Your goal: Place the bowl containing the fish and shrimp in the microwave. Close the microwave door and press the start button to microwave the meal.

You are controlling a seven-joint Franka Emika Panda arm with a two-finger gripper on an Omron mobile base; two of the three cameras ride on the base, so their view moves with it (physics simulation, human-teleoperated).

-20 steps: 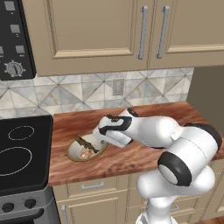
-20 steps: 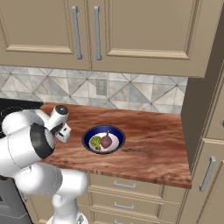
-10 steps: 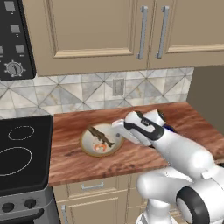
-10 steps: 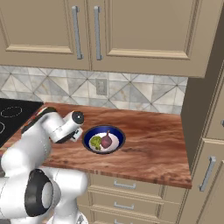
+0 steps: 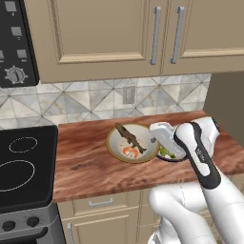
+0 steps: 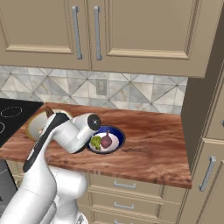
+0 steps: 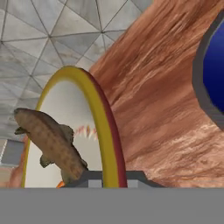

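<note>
The fingers sit on either side of the golden rim of the bowl in the hand view, one dark tip on the inside and one on the outside, so they look closed on the rim at the edge nearest the hand. In the left base view the fingers meet the right edge of the bowl, which is over the wooden worktop and appears tipped a little; whether it still touches the wood cannot be told. The fish lies across the pale inside of the bowl, its head toward the wall, and the shrimp is curled just below it, toward the front edge. In the hand view the fish fills the lower left of the bowl, with the shrimp mostly hidden beneath it. Just to the right of the hand, partly hidden behind it, stands a blue bowl; from the right base view this blue bowl holds green and purple food and the cream bowl peeks out behind the arm. To the left of the worktop is a black stove, and above it a black panel with grey buttons and a dial. A tiled wall and beige cabinets rise behind.
</note>
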